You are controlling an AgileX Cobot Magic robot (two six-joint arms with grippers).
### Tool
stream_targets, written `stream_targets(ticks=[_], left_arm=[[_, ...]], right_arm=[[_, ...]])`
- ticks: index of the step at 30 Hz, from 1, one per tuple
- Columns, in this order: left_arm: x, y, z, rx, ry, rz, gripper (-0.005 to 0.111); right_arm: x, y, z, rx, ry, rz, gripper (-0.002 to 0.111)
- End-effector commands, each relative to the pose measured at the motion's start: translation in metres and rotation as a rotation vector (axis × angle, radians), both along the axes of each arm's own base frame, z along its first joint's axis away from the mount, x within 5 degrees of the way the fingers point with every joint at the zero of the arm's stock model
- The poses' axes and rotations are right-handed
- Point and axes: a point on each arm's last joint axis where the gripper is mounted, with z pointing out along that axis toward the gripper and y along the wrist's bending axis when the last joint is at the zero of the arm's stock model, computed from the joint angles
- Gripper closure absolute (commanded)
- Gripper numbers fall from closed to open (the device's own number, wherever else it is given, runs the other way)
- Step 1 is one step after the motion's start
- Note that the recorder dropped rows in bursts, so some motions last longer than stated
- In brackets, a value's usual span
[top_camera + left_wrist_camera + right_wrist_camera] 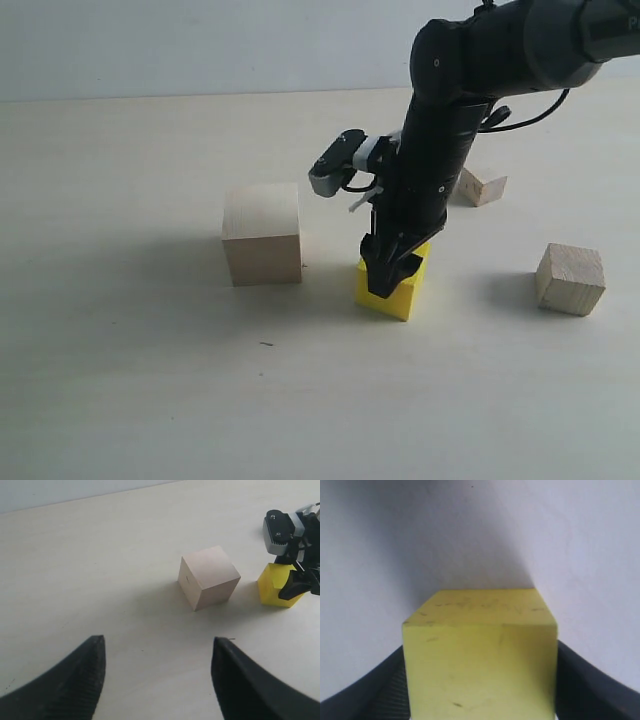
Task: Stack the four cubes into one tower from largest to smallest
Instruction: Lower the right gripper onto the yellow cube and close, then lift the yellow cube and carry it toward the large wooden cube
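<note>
The large pale wooden cube (262,232) (208,577) stands on the table left of centre. Just to its right the bright yellow cube (402,297) (271,586) (480,630) rests on the table. My right gripper (390,272) (480,649) comes down over it, shut on it with a finger pressed against each side. The medium grainy wooden cube (570,279) sits at the right, and the small wooden cube (482,187) lies behind the right arm. My left gripper (157,647) hangs open and empty over bare table, well short of the large cube; the exterior view does not show it.
The pale tabletop (150,380) stretches wide at the front and left. The right arm (450,90) reaches in from the upper right and partly hides the small cube.
</note>
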Motion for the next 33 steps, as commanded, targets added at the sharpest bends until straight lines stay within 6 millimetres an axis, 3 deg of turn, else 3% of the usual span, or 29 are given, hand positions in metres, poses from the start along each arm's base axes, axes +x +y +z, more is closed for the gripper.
stream_targets(ticks=[1, 4, 6, 14, 18, 21, 28, 33], left_arm=[[0.001, 0.0, 0.0, 0.001, -0.006, 0.002, 0.046], [0.001, 0.0, 0.0, 0.002, -0.005, 0.003, 0.046], [0.001, 0.0, 0.0, 0.002, -0.005, 0.003, 0.046], [0.001, 0.0, 0.0, 0.002, -0.005, 0.003, 0.046], [0.001, 0.0, 0.0, 0.002, -0.005, 0.003, 0.046], [0.001, 0.0, 0.0, 0.002, -0.005, 0.003, 0.046], [0.001, 0.0, 0.0, 0.002, -0.005, 0.003, 0.046], [0.001, 0.001, 0.0, 0.014, -0.014, 0.008, 0.046]], right_arm=[[0.002, 0.0, 0.002, -0.022, -0.026, 0.031, 0.063], [0.004, 0.001, 0.01, -0.025, -0.019, 0.018, 0.097], [0.008, 0.003, 0.024, -0.028, -0.012, -0.014, 0.108], [0.021, 0.008, 0.088, 0.011, -0.124, -0.026, 0.108], [0.026, 0.012, 0.107, 0.051, -0.171, -0.014, 0.108], [0.029, 0.018, 0.12, 0.112, -0.219, 0.106, 0.108], [0.037, 0.023, 0.133, 0.143, -0.328, 0.259, 0.108], [0.046, 0.028, 0.128, 0.147, -0.337, 0.254, 0.108]])
